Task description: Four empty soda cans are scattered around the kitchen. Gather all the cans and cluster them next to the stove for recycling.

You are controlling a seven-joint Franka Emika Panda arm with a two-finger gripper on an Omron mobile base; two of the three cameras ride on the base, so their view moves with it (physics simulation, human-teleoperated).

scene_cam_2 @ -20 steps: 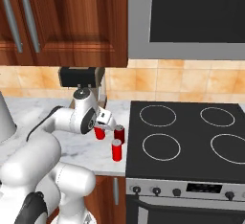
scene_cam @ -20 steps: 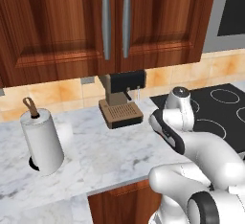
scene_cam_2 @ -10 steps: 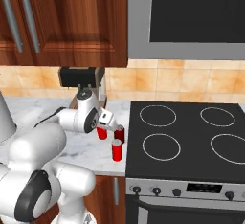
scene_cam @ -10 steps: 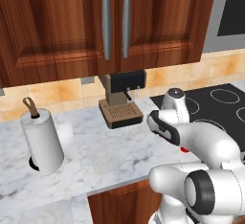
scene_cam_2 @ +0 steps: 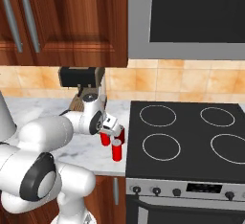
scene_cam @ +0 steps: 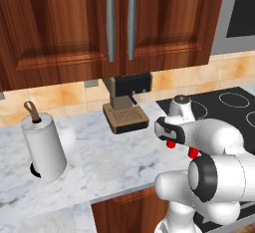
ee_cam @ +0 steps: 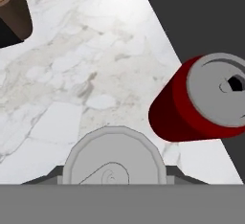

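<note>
Beside the stove [scene_cam_2: 191,137], at its nine o'clock edge, the claw [scene_cam_2: 109,126] is clenched on a can [ee_cam: 115,158], whose grey top sits between the fingertips in the hand view. Two more cans stand upright on the bench [scene_cam_2: 72,144] just by it: a near can [scene_cam_2: 116,150] and a far can [scene_cam_2: 121,134]. In the hand view one of them stands at two o'clock of the held can, right on the line where marble meets black glass.

The step in hand looks like setting this can down into the cluster. To do it well, lower it straight and upright onto bare marble at about nine o'clock of the neighbour, close but not touching. Let go only once the base rests flat. Then lift straight up, so the fingers do not clip the cans beside them.

Compared with a second ago, the claw and the cans sit in almost the same place. What has changed is the arm. Its dark elbow joint has swung up and forward, so it now looms large at five o'clock in the left base view.
</note>
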